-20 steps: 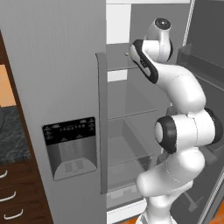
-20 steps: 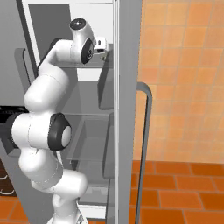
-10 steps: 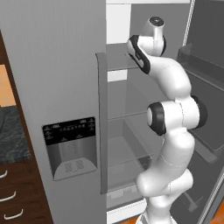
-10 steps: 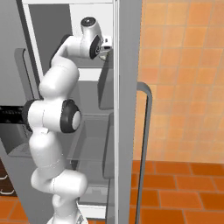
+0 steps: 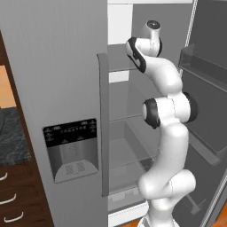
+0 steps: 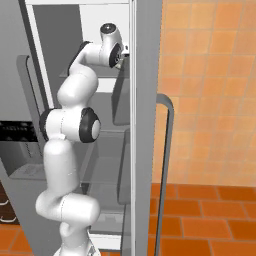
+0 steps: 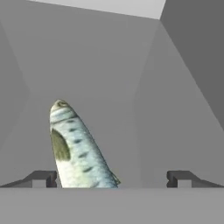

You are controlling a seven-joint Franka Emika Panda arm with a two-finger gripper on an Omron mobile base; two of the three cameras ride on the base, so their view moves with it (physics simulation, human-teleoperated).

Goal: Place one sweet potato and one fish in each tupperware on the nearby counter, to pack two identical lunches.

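Reaching into the upper shelf of the open grey fridge [image 5: 57, 66], the white arm's gripper [image 7: 111, 178] has its fingers spread wide. The silvery blue-green spotted fish [image 7: 76, 151] lies lower left in the hand view, between the tips nearer the left one, apparently lined up for a grasp.

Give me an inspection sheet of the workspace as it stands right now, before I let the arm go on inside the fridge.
Surface: grey fridge shelf, bare beside the fish.
Job's things: one fish, silvery with dark spots, lying on the shelf, close to the left finger, not gripped.
Clutter: nothing seen.
Grippers: gripper open, jaws wide apart, reaching into the upper fridge compartment.
Cables: nothing seen.
Surroundings: open fridge door with bins; dispenser panel on the shut door; black counter to the left; orange tiled wall.
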